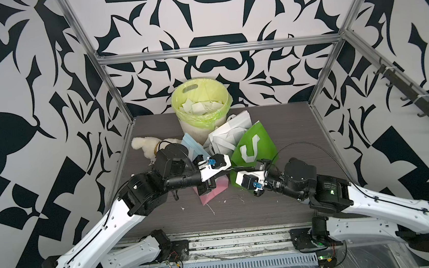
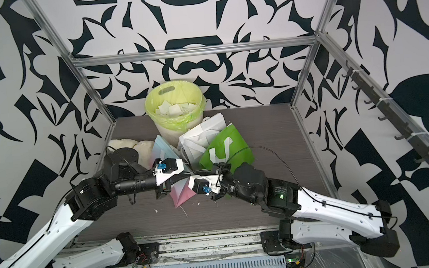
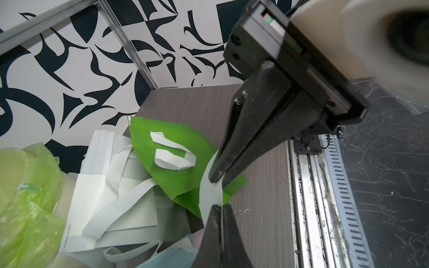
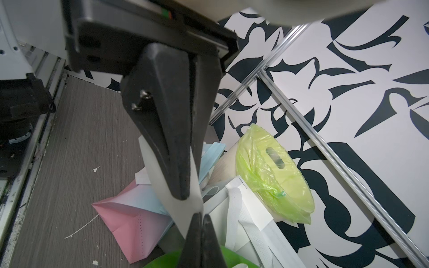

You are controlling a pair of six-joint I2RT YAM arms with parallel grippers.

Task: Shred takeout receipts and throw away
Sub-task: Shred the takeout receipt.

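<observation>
Currently gripped: white receipt (image 3: 210,192), pinched at both ends over mid-desk, near the pink bag (image 4: 130,222).
Left pincer (image 3: 220,208): closed tight on one end of the receipt.
Right pincer (image 4: 202,216): closed tight on the opposite end, tips almost meeting the left pincer's.
Scraps (image 1: 200,106): piled inside the lined bin (image 1: 179,111), at 12 o'clock on the desk (image 1: 280,203).
Green bag (image 1: 254,136): at 1 o'clock from the pincers, just beside the white bag (image 1: 241,123).
</observation>
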